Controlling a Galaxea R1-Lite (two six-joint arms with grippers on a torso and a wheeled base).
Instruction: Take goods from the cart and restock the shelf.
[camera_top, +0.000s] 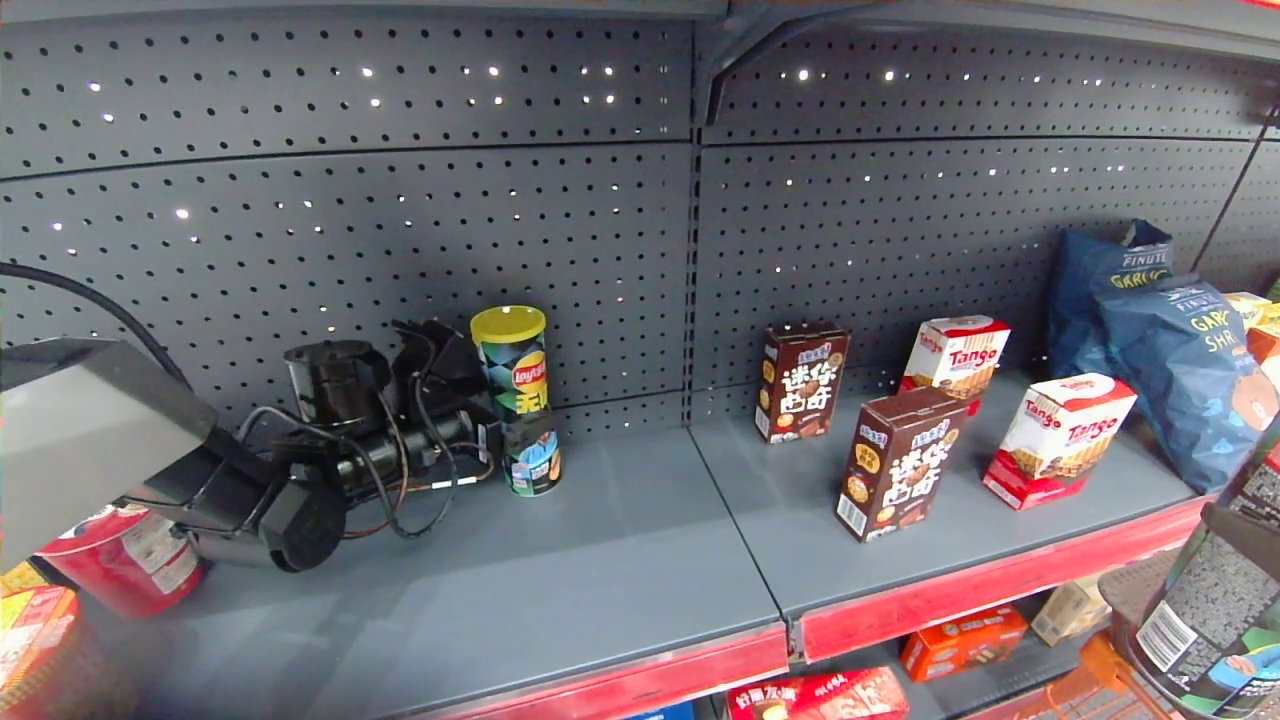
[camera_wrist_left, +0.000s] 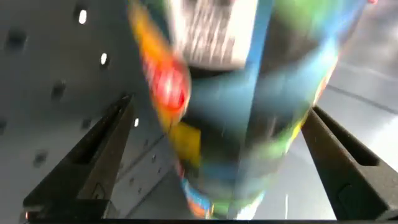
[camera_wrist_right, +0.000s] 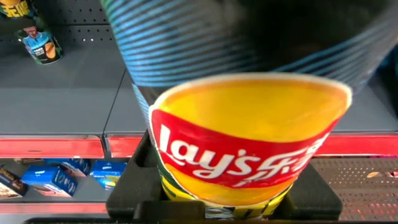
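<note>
One upright chip can (camera_top: 515, 400), lid (camera_top: 508, 323) up, between spread left tool (camera_top: 525, 437), second can (camera_wrist_right: 249, 143) clamped in right tool (camera_wrist_right: 224, 190)

Shelf deck (camera_top: 620, 560): plain grey, red front edge.
Back panel (camera_top: 400, 200): dark grey, perforated.
Chip can (camera_top: 515, 400), 9 o'clock: yellow lid, dark green body, red-yellow logo.
Second chip can (camera_wrist_right: 249, 155): yellow, red band, blue stripes on black.
Brown boxes (camera_top: 800, 383) (camera_top: 898, 462), 3 o'clock: white lettering.
White boxes (camera_top: 955, 355) (camera_top: 1060, 437), 3 o'clock: red trim.
Bags (camera_top: 1180, 380), 2 o'clock: dark blue.

A yellow-lidded chip can (camera_top: 515, 400) stands upright deep on the shelf (camera_top: 600, 560); a second can (camera_wrist_right: 249, 143) hangs before its red edge.
</note>
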